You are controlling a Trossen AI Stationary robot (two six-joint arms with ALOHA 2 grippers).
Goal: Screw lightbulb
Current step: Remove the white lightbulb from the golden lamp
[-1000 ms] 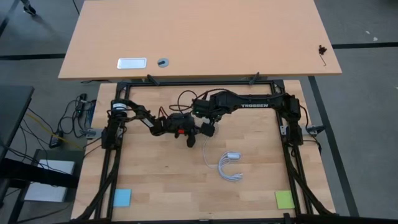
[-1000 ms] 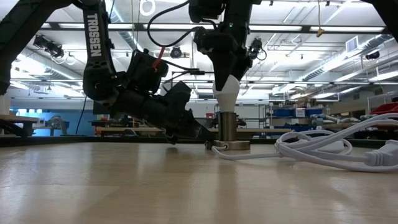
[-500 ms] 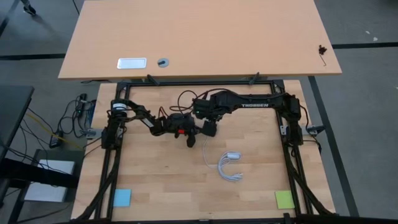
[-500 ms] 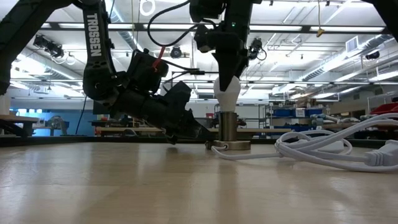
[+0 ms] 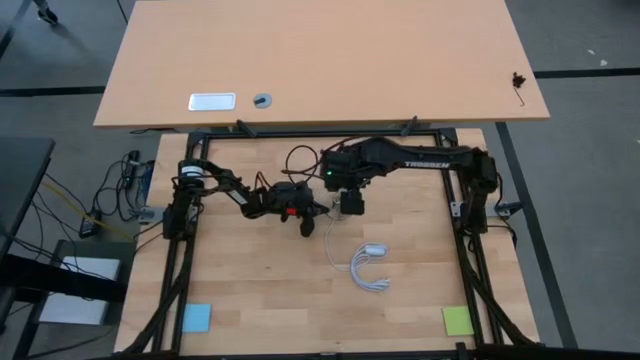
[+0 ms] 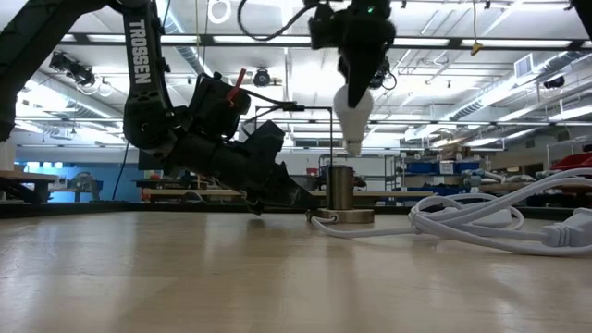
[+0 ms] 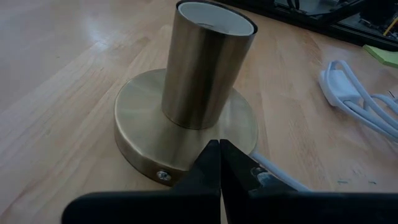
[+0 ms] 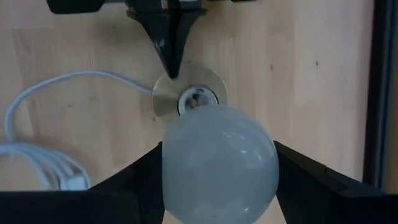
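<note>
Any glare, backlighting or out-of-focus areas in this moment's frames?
Low view: bright ceiling lights backlight the arms into silhouettes, and the near tabletop is soft. Left wrist view: window glare on the table beyond the socket; the left gripper is a dark blur. Right wrist view: the bulb is close and out of focus.

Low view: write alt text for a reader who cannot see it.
The right gripper holds the lightbulb tilted above the brass socket, not in it. The left gripper rests shut at the socket's base, with coiled white cord beside.
</note>
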